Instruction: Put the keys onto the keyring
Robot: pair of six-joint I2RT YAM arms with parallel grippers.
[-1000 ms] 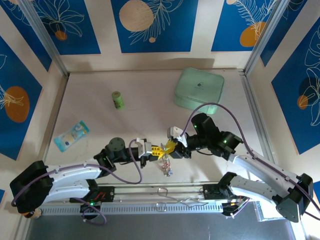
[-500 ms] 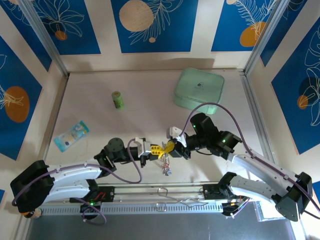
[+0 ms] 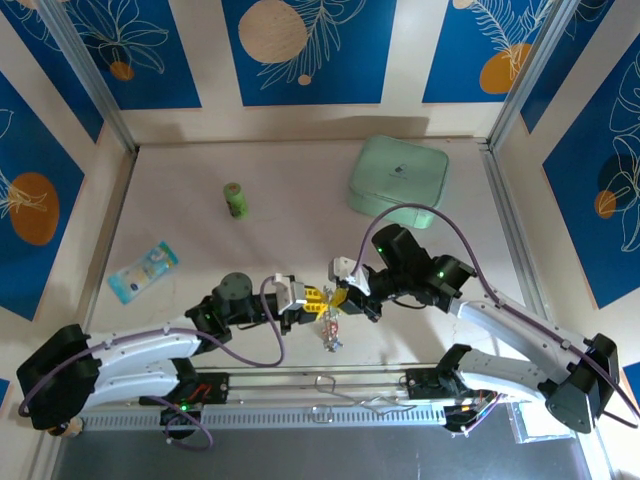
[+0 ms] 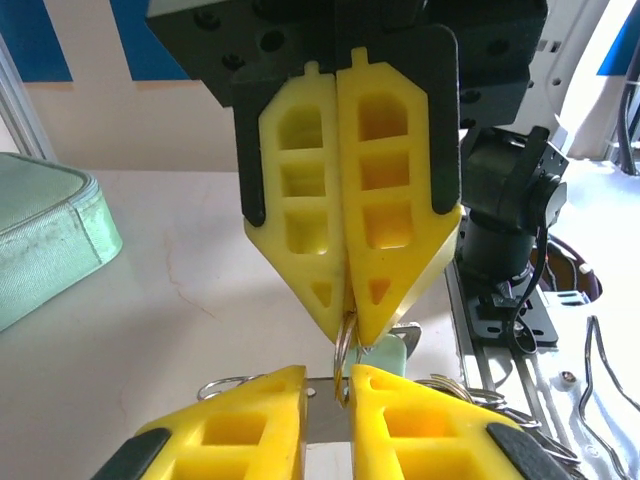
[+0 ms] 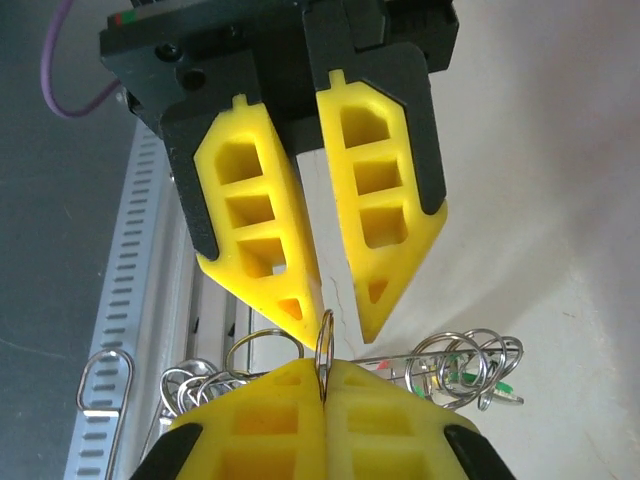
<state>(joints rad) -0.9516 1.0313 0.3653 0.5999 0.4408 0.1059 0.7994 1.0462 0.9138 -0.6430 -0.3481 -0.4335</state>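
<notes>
Right wrist view: the right fingers (image 5: 270,420) are closed on a thin silver ring (image 5: 323,352), the left fingers (image 5: 258,240) slightly parted around it. The keys (image 5: 462,368) are bunched just beside them, over the tabletop (image 5: 560,200).

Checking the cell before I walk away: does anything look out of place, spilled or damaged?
Nothing looks spilled or broken. One stray item: a wire clip lies loose on the slotted rail. The right end effector pinches a thin ring edge-on.
</notes>
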